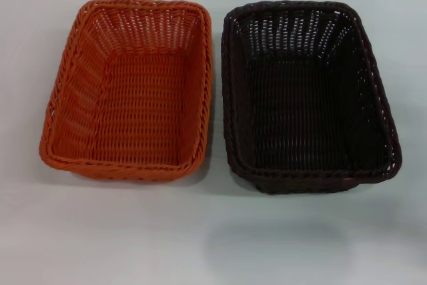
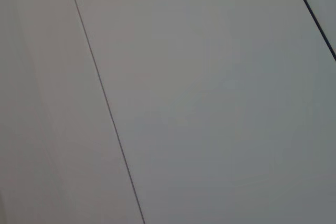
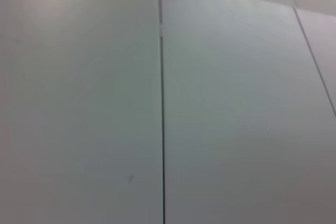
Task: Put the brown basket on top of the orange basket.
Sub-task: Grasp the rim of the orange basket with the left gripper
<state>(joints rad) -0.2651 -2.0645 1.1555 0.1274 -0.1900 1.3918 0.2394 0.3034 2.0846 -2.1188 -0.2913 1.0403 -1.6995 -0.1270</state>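
The brown basket (image 1: 310, 95) is sitting right of centre on the counter (image 1: 213, 238), just beside the orange basket (image 1: 130, 88), long axes running up the frame, nearer the right arm probably; neither arm's jaws are showing.

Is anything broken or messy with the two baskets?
Nothing stands out. The orange basket and the brown basket both sit upright and empty, side by side on the white table, orange on the robot's left. Their woven sides and rims look whole, and nothing is spilled. No gripper is in view.
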